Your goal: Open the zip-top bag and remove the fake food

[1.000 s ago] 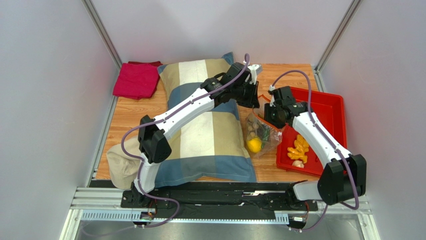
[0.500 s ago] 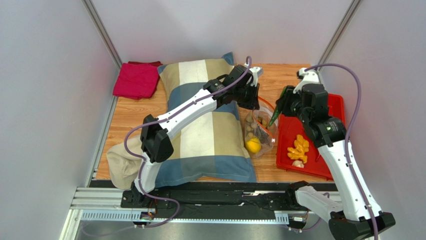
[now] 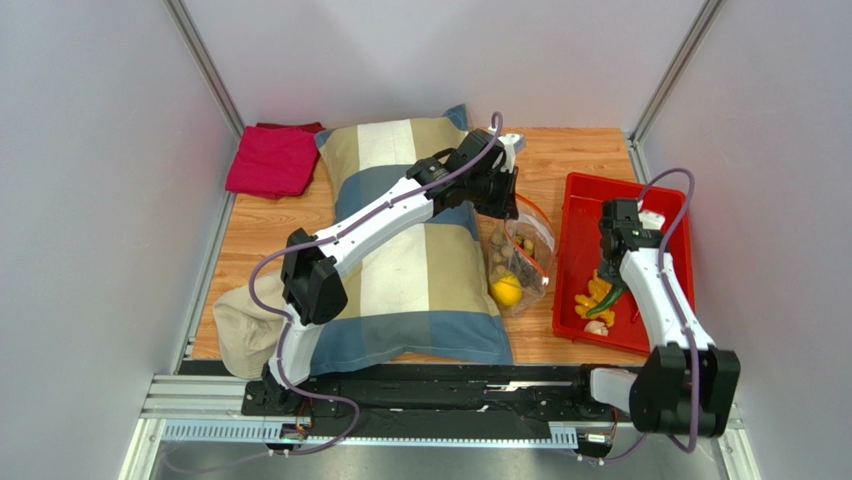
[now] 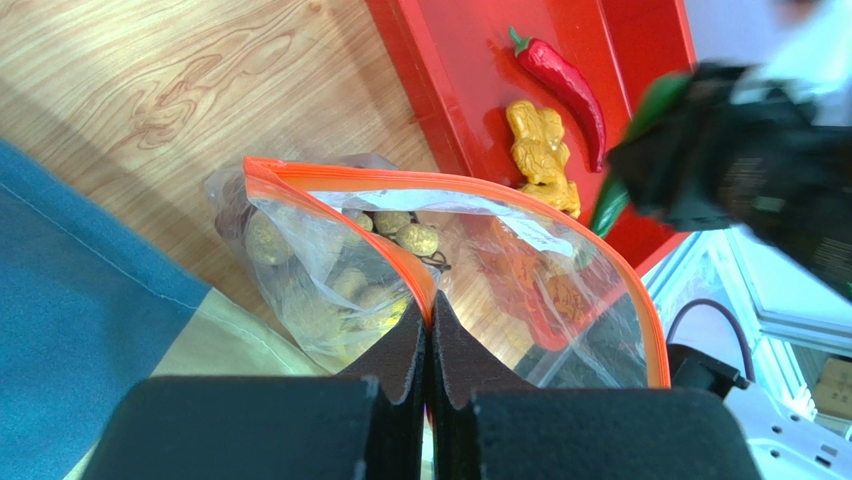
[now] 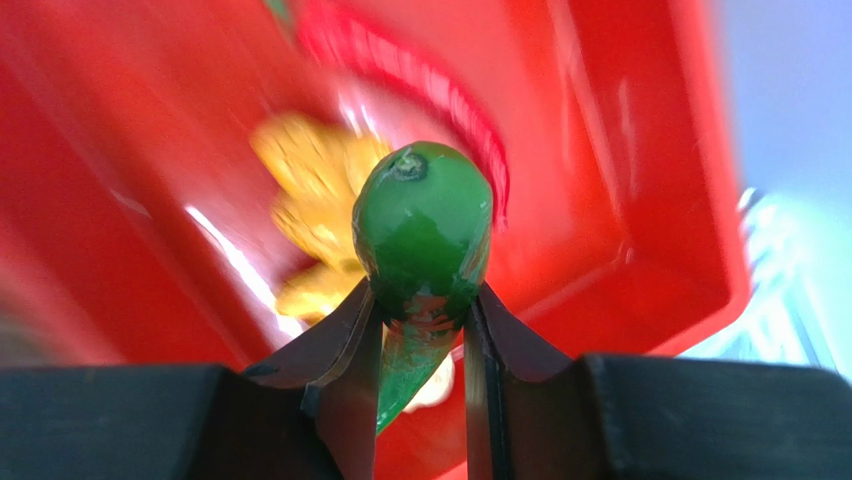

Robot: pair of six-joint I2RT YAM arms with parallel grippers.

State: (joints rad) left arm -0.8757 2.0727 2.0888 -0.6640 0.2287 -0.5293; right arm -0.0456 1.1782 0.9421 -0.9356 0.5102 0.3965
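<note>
The clear zip-top bag (image 3: pixel 520 262) lies beside the pillow, its orange zip mouth (image 4: pixel 450 190) held open. My left gripper (image 4: pixel 430 318) is shut on the bag's orange rim; it also shows in the top view (image 3: pixel 503 205). Inside the bag are a yellow lemon (image 3: pixel 508 290) and beige bits (image 4: pixel 400 235). My right gripper (image 5: pixel 425 318) is shut on the long green vegetable (image 5: pixel 425 225) over the red tray (image 3: pixel 670 205). In the top view the green vegetable (image 3: pixel 612 296) hangs below that gripper (image 3: pixel 622 270).
The red tray holds a yellow piece (image 4: pixel 540 155), a red chili (image 4: pixel 560 80) and a beige bit (image 3: pixel 596 327). A big striped pillow (image 3: pixel 400 270) fills the table's middle. A pink cloth (image 3: pixel 272 160) lies at the back left. Walls stand on both sides.
My right arm has carried the green vegetable from the bag's mouth rightward and down over the red tray. My left gripper has kept its hold on the bag's rim.
</note>
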